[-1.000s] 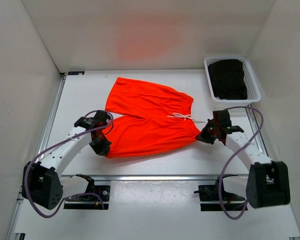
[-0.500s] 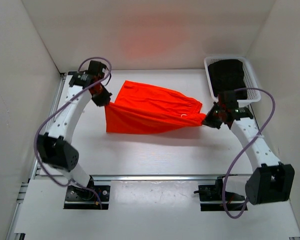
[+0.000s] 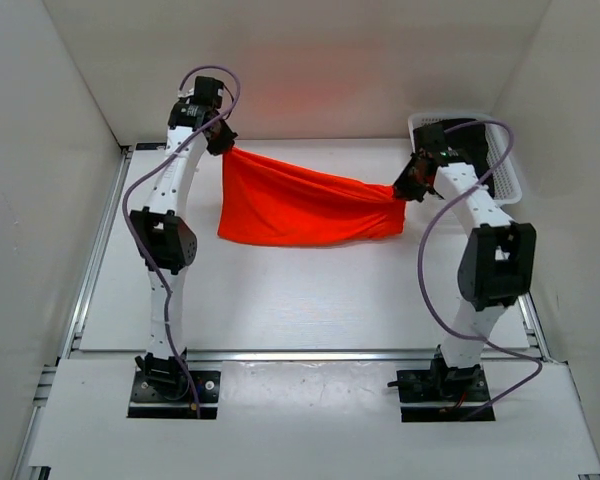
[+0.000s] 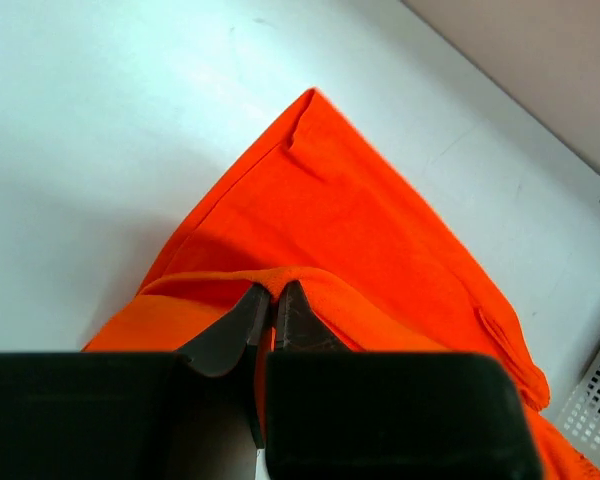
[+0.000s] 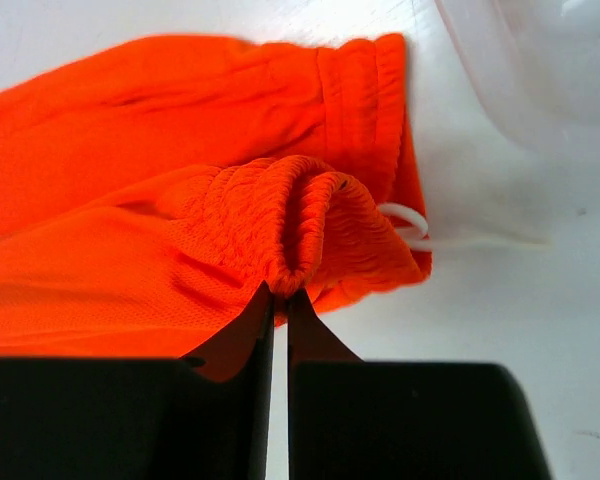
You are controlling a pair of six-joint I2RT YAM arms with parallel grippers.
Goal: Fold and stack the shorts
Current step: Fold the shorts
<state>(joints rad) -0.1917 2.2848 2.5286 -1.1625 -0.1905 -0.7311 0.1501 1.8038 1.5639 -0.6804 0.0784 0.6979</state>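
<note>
The neon-orange shorts hang stretched between both arms above the far half of the table, the lower edge trailing on the surface. My left gripper is shut on the leg-hem corner at the far left; in the left wrist view the gripper pinches a fold of the shorts. My right gripper is shut on the waistband end at the right. In the right wrist view that gripper clamps the gathered elastic of the shorts, and a loop of the white drawstring shows beside it.
A white basket with dark folded clothing stands at the back right, just behind the right gripper. White walls enclose the table on three sides. The arm bases sit at the near edge.
Both arms have lifted and carried the shorts away from me toward the back of the table. The garment went from lying flat to hanging taut between the grippers.
</note>
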